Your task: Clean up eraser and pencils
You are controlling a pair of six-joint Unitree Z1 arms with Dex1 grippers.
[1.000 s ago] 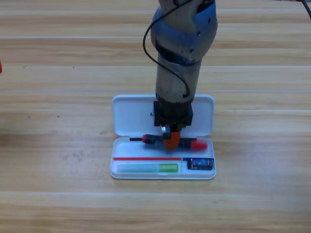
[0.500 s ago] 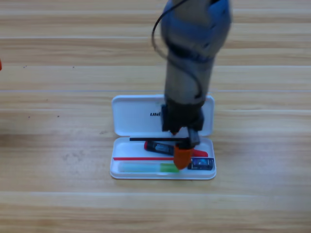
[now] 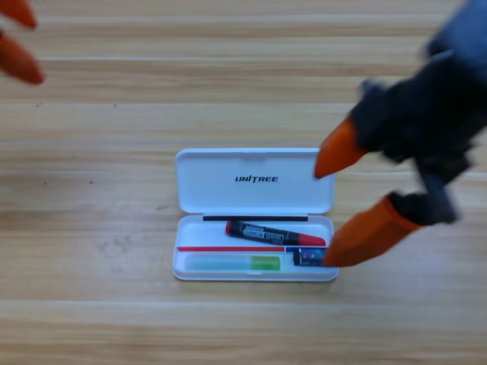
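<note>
High view, looking straight down on a wooden table [image 3: 114, 319] of pale planks whose grain runs left to right; nothing of the room beyond the tabletop shows.

Near the middle lies an open white case [image 3: 256, 275], its lid [image 3: 205, 182] folded back flat and printed with the word UNITREE. Inside the tray, the black pencil with red ends [image 3: 274, 233] lies slightly tilted in the upper compartment. Below it, the pale pencil with a lime-green end [image 3: 232, 263] lies level in the long lower compartment. The eraser [image 3: 307, 258] sits in the small lower right compartment.

The right gripper [image 3: 344, 201] looms large at the right, its two orange jaws spread wide, holding nothing, the lower tip overlapping the case's right corner.

The left gripper [image 3: 14, 39] shows only orange jaw tips at the top left corner, set apart.
</note>
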